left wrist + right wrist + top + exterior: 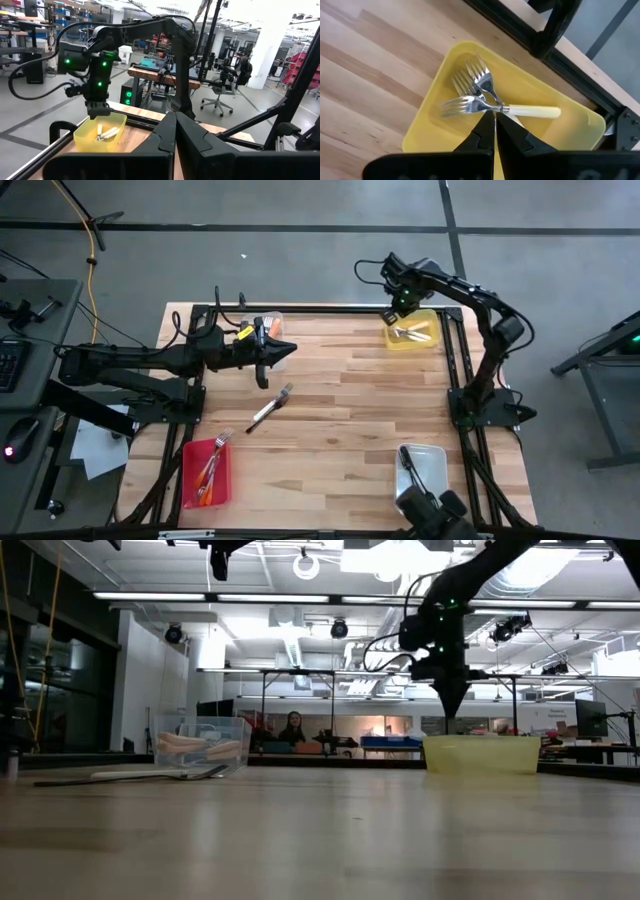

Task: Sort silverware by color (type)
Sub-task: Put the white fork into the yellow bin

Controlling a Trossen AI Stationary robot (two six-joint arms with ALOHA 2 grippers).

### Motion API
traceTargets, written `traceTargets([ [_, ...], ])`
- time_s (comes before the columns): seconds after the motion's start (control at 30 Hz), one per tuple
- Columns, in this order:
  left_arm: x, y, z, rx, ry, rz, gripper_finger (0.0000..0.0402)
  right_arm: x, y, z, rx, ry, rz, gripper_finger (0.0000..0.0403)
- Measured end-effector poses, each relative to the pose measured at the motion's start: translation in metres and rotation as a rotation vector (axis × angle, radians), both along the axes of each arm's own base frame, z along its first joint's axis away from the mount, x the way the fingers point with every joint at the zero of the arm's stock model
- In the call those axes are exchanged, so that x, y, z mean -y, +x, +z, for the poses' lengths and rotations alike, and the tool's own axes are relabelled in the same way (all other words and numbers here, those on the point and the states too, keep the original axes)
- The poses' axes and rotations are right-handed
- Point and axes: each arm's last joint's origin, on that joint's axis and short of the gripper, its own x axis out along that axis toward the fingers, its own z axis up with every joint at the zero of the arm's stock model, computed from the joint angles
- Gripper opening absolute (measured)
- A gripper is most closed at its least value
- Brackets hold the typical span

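High view showed my right pincer (405, 308) poised over the yellow bin (430, 340) at the far right corner of the counter (340, 440), because that bin was where the white-handled forks (485, 97) belonged. Through my right wrist view, the fingers met at their tips, together and empty, directly above the forks lying crossed inside the bin.

My left pincer (268, 352) hung near the clear bin (272, 320) at the far left side; in its wrist view the fingers were also closed, with nothing between them. In the low view that bin held pale orange handles (200, 747).

1 dark-handled fork (270, 408) lay loose on the bare wood near the middle, nearer my left arm, and I judged it the only piece not yet sorted. The red bin (190, 480) at the near left held orange and red forks (210, 465), and the white bin (432, 460) at the near right held a dark utensil (410, 465), probably the loose fork's home.
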Motion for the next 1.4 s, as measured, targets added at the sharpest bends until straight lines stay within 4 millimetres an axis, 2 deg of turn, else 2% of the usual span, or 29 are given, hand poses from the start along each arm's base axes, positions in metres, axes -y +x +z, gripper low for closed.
traceTargets([
  [0.1,0.000,0.000,0.000,-0.001,0.000,0.003,0.0000,0.001,0.001,-0.001,0.001,-0.002,0.002,0.0000],
  [0.2,0.000,0.000,-0.001,-0.013,-0.001,0.017,0.0000,-0.001,0.000,0.006,0.024,-0.027,0.015,0.0000],
  [0.37,-0.001,0.000,-0.004,-0.044,0.002,0.035,0.0000,-0.016,-0.002,0.043,0.264,-0.054,0.145,0.0000],
  [0.5,-0.001,0.000,-0.004,-0.045,0.002,0.034,0.0000,-0.043,-0.003,0.081,0.507,-0.111,0.323,0.0000],
  [0.57,-0.001,0.000,-0.004,-0.045,0.002,0.034,0.0000,-0.059,-0.004,0.088,0.641,-0.145,0.369,0.0000],
  [0.67,-0.001,0.000,-0.004,-0.045,0.002,0.034,0.0000,-0.090,-0.007,0.085,0.838,-0.176,0.391,0.0000],
  [0.87,-0.001,0.000,-0.004,-0.040,-0.024,0.032,0.0000,-0.161,0.001,0.060,1.230,-0.193,0.497,0.0000],
  [1.0,0.000,0.000,-0.004,-0.040,-0.018,0.006,0.0000,-0.195,0.011,0.058,1.455,-0.206,0.577,0.0000],
  [1.2,0.001,0.000,-0.004,-0.043,-0.003,-0.032,0.0000,-0.221,0.025,0.057,1.464,-0.265,0.627,0.0000],
  [1.4,0.001,0.000,-0.004,-0.043,-0.004,-0.023,0.0000,-0.226,0.031,0.052,1.443,-0.266,0.647,0.0000],
])
